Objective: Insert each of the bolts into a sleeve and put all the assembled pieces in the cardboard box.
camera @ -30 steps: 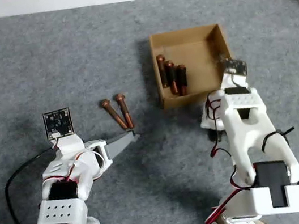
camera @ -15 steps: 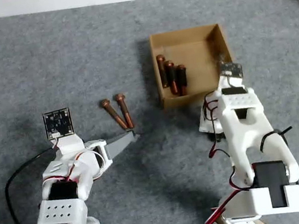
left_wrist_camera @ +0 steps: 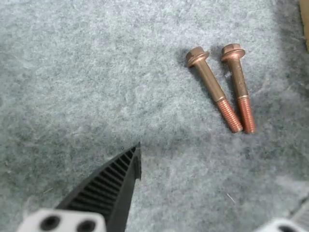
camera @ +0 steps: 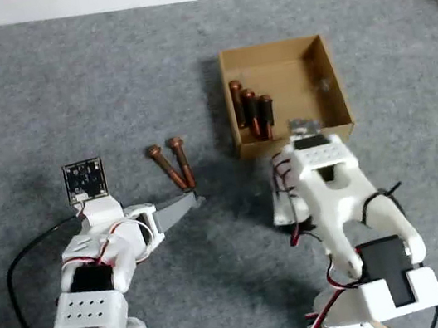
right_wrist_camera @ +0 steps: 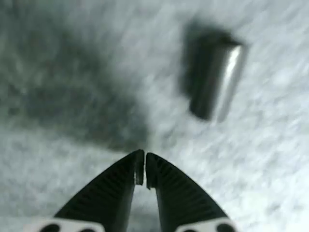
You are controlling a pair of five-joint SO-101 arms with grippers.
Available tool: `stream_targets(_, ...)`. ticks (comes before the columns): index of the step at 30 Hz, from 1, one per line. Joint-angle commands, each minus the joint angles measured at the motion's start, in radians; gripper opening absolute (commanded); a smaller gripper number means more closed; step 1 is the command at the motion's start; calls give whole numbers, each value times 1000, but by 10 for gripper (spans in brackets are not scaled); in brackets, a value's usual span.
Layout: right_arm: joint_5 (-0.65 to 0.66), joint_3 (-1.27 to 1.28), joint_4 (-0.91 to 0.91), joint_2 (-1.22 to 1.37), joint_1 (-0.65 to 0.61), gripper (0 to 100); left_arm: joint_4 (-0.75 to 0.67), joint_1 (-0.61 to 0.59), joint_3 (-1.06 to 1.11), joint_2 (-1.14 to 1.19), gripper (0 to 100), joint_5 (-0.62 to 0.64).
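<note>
**Bolt/sleeve job – where stuff sits rn**

Got 2 bare bolts point(left_wrist_camera: 215, 92) point(left_wrist_camera: 240, 89) side by side on the grey worktop point(camera: 63, 89), threaded ends nearly touching, just ahead of left pincer point(camera: 184, 203), spread wide w/ nothing in it. Spotted 3 assembled pcs point(camera: 252, 115) lined up along one wall of the cardboard box point(camera: 294, 84). Right pincer point(right_wrist_camera: 145, 169) pinched shut on nothing (tips all but touching), near a dark sleeve point(right_wrist_camera: 215, 79) lying loose.
</note>
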Motion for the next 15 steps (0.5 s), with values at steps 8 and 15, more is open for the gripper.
stream_targets(8,-87,-1,-51,-22,-105,5,242,-13,-231,10,497,61)
stream_targets(15,-31,157,-154,-275,-12,5,292,-18,-433,335,497,104)
